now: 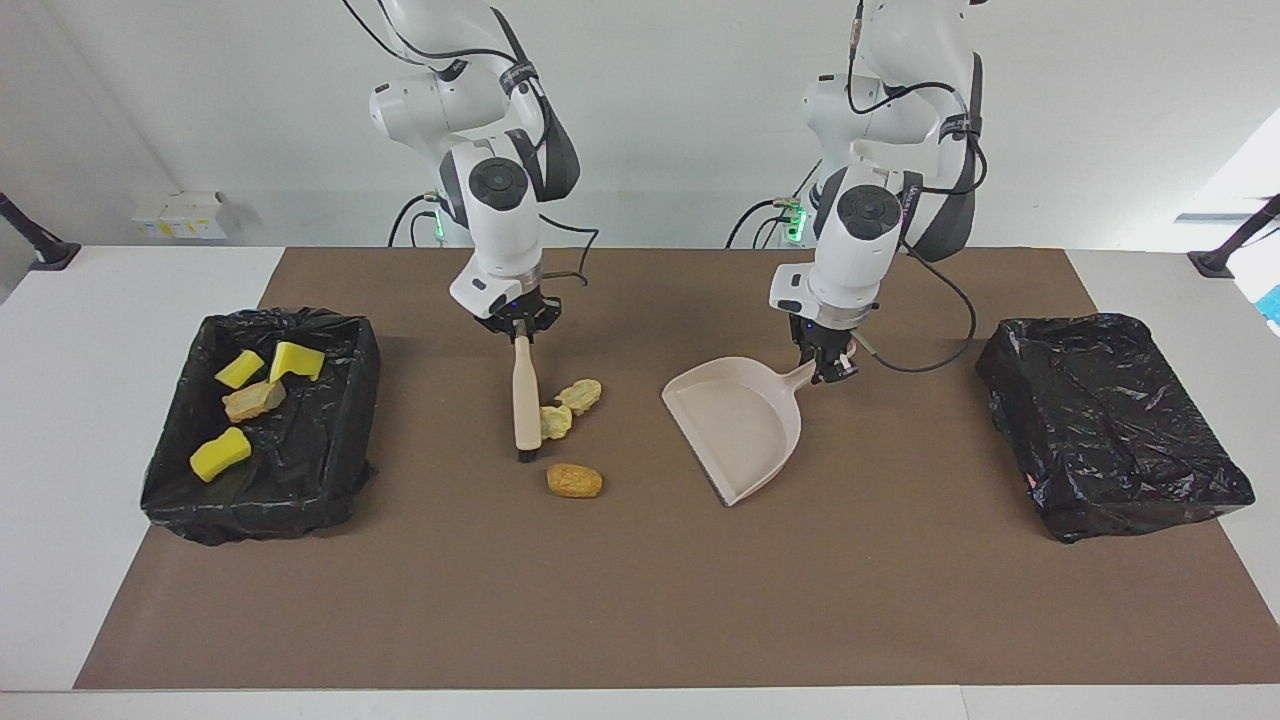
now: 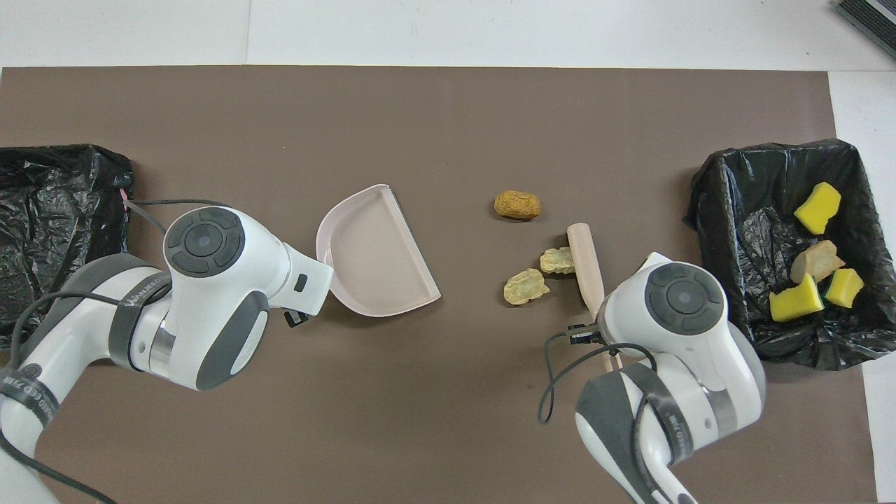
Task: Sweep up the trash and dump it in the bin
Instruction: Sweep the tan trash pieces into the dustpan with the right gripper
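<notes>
The right gripper (image 1: 519, 329), jaws clamped on the brush (image 1: 523, 397), should push low and steady, herding the pale scrap (image 1: 554, 420) toward the dustpan (image 1: 740, 425), gripped by the left gripper (image 1: 826, 366).

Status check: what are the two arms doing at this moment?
Right gripper shut on brush, against a pale scrap. Left gripper shut on dustpan. Three scraps on mat, four in bin. Nothing between scraps and dustpan.

The white surface (image 1: 60, 420) is covered by a brown mat (image 1: 640, 600). On the mat are seen two black-lined bins (image 1: 350, 440) (image 1: 1110, 430), one at each end, a beige dustpan (image 1: 740, 425), and three tan lumps (image 1: 574, 481) (image 1: 581, 396) (image 1: 555, 421).
</notes>
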### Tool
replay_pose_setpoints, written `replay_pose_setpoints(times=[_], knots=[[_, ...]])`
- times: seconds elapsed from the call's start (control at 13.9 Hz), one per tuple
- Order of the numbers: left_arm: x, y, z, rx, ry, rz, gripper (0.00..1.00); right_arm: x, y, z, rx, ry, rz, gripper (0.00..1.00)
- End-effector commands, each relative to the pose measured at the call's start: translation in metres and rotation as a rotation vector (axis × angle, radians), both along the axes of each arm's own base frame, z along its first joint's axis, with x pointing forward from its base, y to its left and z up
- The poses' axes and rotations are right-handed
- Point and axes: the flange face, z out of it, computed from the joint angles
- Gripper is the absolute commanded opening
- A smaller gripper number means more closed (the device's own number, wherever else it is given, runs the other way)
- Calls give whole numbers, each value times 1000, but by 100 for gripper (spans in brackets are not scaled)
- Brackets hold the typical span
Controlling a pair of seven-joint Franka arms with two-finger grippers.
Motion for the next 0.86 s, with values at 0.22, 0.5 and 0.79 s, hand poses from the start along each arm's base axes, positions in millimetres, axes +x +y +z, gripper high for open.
replay_pose_setpoints(times=[0.22, 0.5, 0.79], knots=[[-27, -9, 1, -4, -1, -3, 0, 5, 106, -18, 78, 14, -168, 0], [-30, -15, 3, -5, -6, 2, 0, 0, 169, 10, 241, 87, -111, 0], [-29, -15, 3, -7, -9, 8, 0, 20, 192, 49, 379, 93, -135, 0]])
